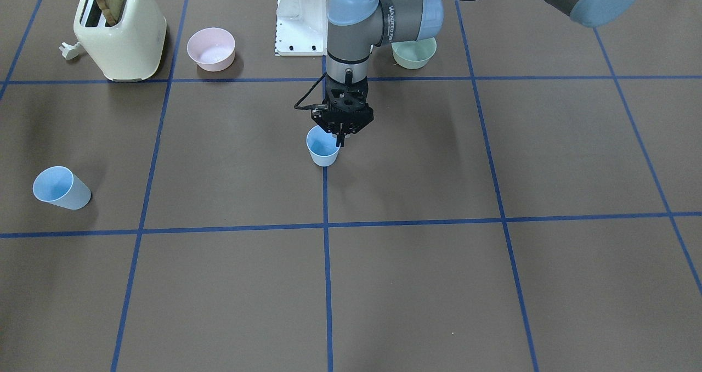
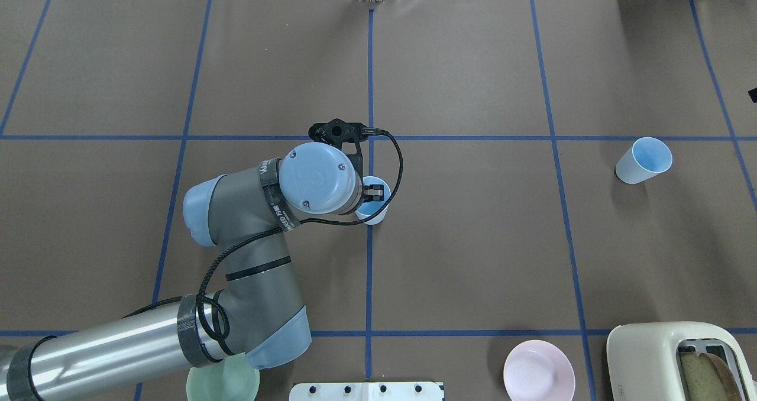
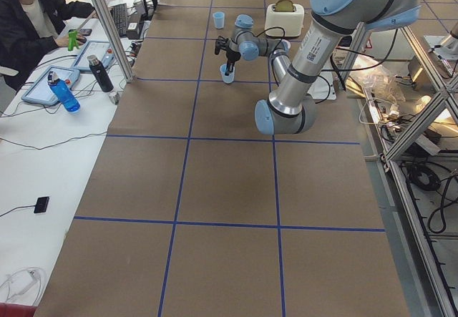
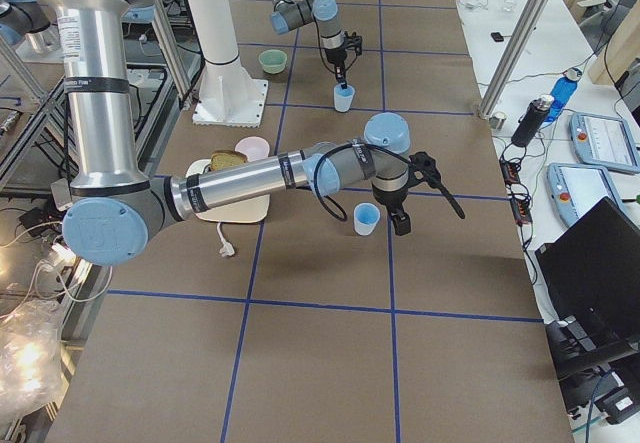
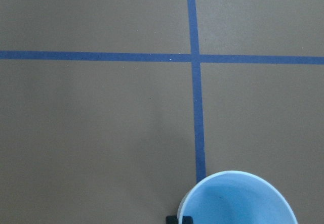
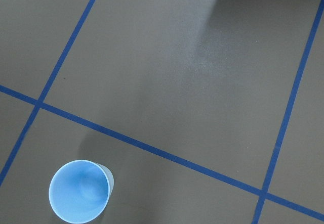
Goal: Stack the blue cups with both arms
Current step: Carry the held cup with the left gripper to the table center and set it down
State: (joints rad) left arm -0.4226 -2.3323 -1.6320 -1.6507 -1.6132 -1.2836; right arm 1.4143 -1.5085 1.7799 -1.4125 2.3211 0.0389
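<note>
The left gripper [image 1: 341,136] is clenched on the rim of a small light-blue tapered plastic cup [image 1: 322,151] at the centre of the brown table [image 1: 439,284]. An identical second cup [image 2: 643,160] stands well apart, at three o'clock in the overhead view. The right gripper [image 4: 400,221] is released.

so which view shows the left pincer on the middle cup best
Front-facing: the left pincer shows whole, pinching the middle cup at its rim. Overhead, the left arm hides most of it. Left wrist catches only a tip and the rim; side views are too small.
</note>
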